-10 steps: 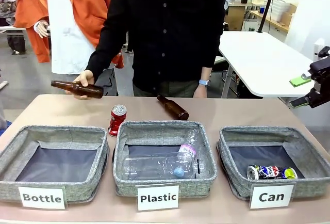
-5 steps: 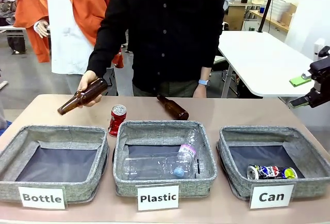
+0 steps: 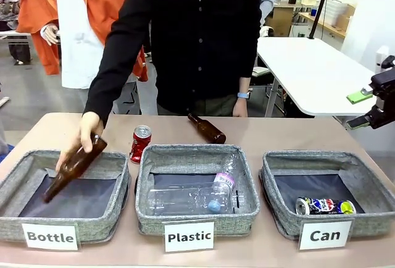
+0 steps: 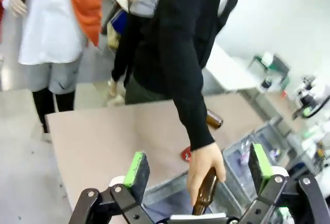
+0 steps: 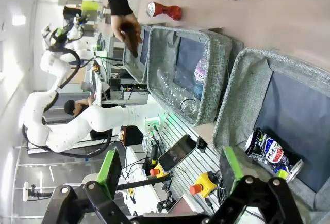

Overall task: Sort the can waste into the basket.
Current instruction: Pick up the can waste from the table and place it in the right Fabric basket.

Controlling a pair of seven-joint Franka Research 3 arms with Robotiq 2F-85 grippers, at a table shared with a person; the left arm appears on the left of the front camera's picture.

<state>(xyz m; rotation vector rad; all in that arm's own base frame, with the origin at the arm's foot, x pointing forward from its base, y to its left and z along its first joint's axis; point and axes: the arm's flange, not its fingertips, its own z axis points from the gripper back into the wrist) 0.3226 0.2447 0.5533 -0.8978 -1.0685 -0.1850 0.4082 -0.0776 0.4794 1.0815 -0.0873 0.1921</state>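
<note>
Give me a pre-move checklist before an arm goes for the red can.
1. Red can located, upright on the table, outside every basket: ok.
2. Can basket has room beside the dented can: ok.
3. Left gripper open and empty: ok.
4. Right gripper open and empty: ok.
5. Space near the red can free of people: not ok. The person's hand holds a brown bottle tilted into the Bottle basket, close by.
</note>
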